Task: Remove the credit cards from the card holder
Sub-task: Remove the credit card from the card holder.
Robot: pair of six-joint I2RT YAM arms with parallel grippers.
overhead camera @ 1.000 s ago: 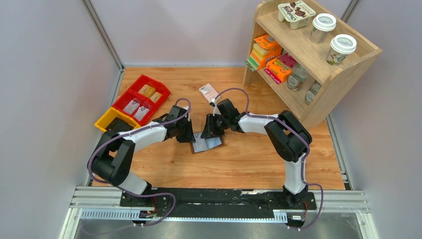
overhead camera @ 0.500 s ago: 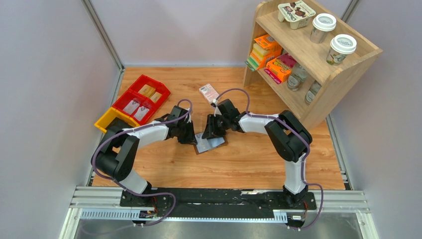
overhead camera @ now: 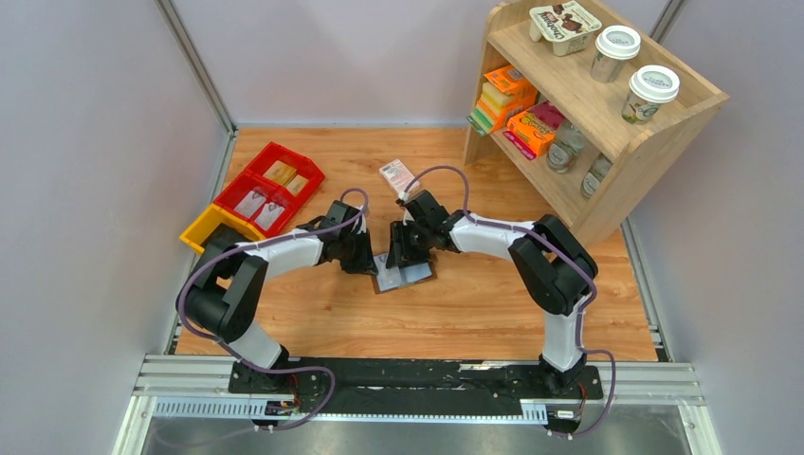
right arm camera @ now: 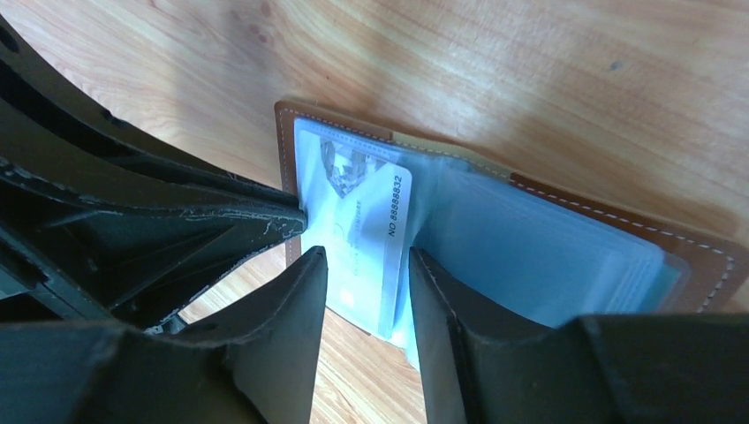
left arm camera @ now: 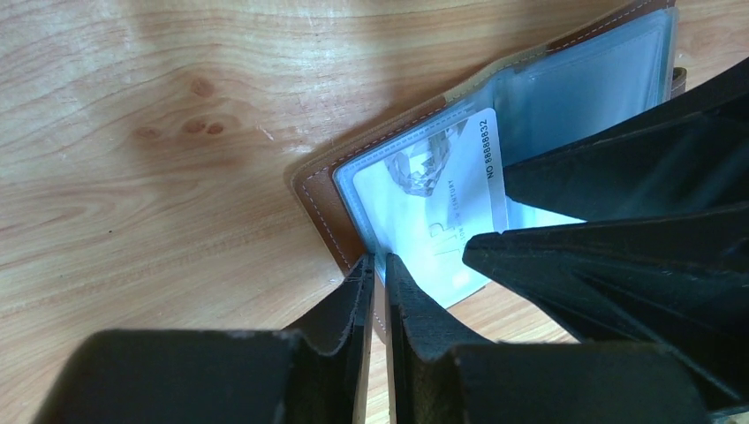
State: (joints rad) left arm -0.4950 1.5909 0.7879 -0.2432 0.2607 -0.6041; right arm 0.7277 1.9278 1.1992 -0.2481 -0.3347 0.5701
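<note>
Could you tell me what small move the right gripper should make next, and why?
Probably close the right gripper on the credit card: its jaws stand open astride the card's protruding end, while the left gripper pins the card holder.

Bright, even light, soft shadows, faint sheen on the card holder [right arm camera: 548, 247], blurry near foreground.

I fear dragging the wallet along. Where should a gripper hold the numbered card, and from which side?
Probably the card end that juts toward the wallet's middle, apparently free of the clear pocket. Come from that side, pinch its flat faces, pull lengthwise; the left gripper pins down the wallet.
</note>
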